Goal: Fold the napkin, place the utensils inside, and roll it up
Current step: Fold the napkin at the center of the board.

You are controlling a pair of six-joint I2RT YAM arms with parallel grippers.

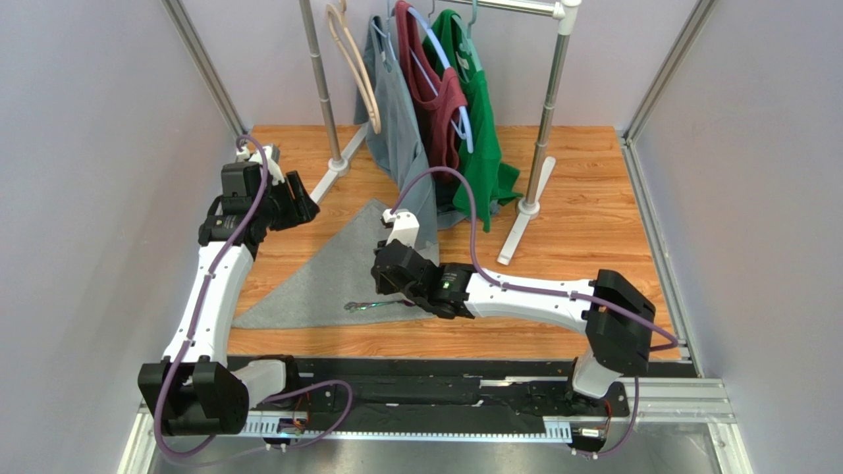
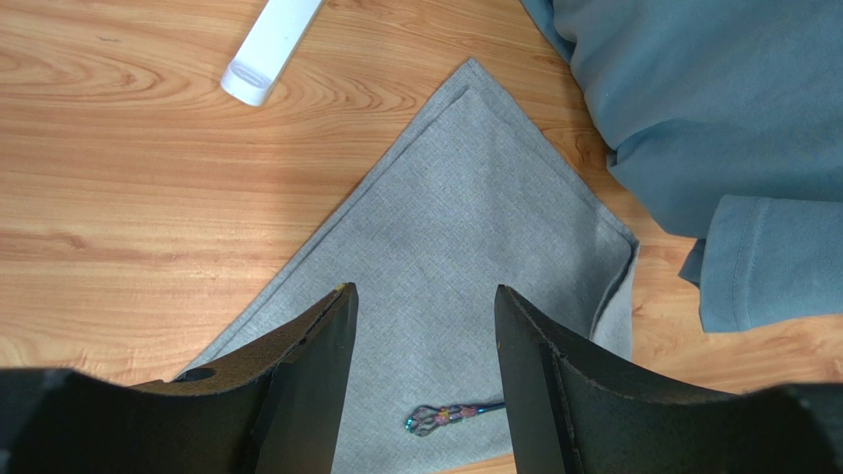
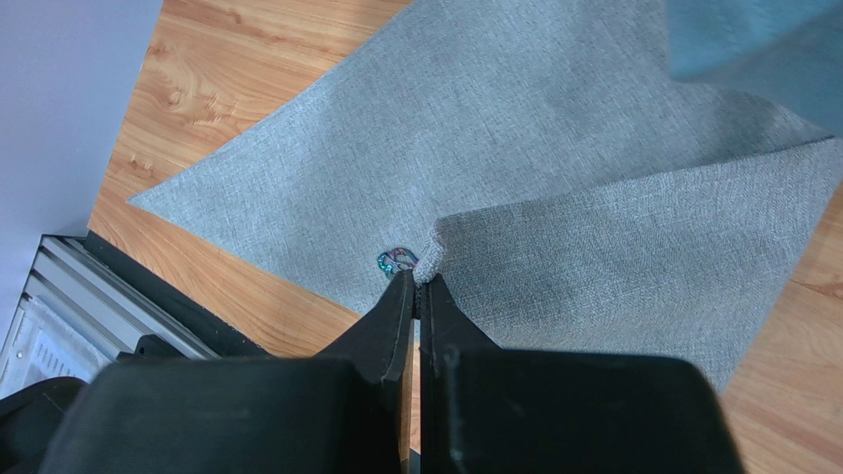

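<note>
Black rail [image 1: 425,395] nearest; napkin [image 1: 327,276] on wood tabletop [image 1: 594,217]; grey walls [image 1: 89,148].

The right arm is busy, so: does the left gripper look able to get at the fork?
Probably yes: the left gripper is open, nothing lies between it and the fork's bare end on the napkin.

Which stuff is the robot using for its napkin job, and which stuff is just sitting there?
For the job: napkin, fork, right tool pinching the napkin's corner, open left tool.
Just there: clothes rack, grey-blue shirt, maroon shirt, green shirt, empty hanger.
</note>
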